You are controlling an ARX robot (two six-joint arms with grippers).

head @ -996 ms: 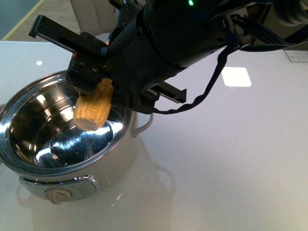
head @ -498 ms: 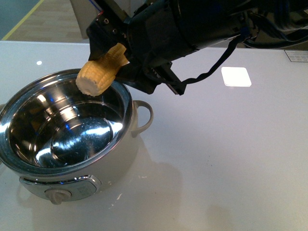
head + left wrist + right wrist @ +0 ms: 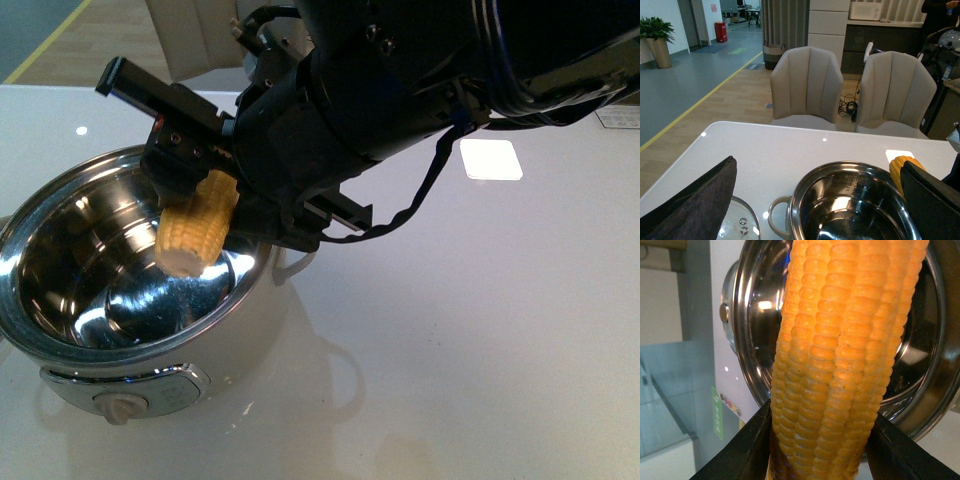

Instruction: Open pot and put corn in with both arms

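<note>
Holding entry, one moment, items as found:

1. Right gripper (image 3: 205, 195), left of centre in the front view: fingers (image 3: 747, 450) clenched on the corn (image 3: 195, 228) at its upper, narrower part. The grasp leaves the blunt end free and pointing down, so the cob can drop clear once released.

2. Corn: hangs tilted over the far right part of the pot's opening, lower end inside the rim line and above the steel floor, touching nothing but the fingers as far as can be seen. In the right wrist view it fills the frame, with the bowl directly behind it, which suggests the aim is already good.

3. Pot (image 3: 110, 345): lower left of the front view, on the white table (image 3: 480, 330), uncovered, interior bare. Control knob faces the camera; one loop handle shows at its right side, under the arm.

4. Glass lid (image 3: 740, 225): lower left of the left wrist view, flat on the table just beside the pot's handle, parked clear of the opening.

5. Left gripper: only a dark shape at the lower left edge of its own view; wide open, holding nothing.

Judgement: opening done; release pending.
</note>
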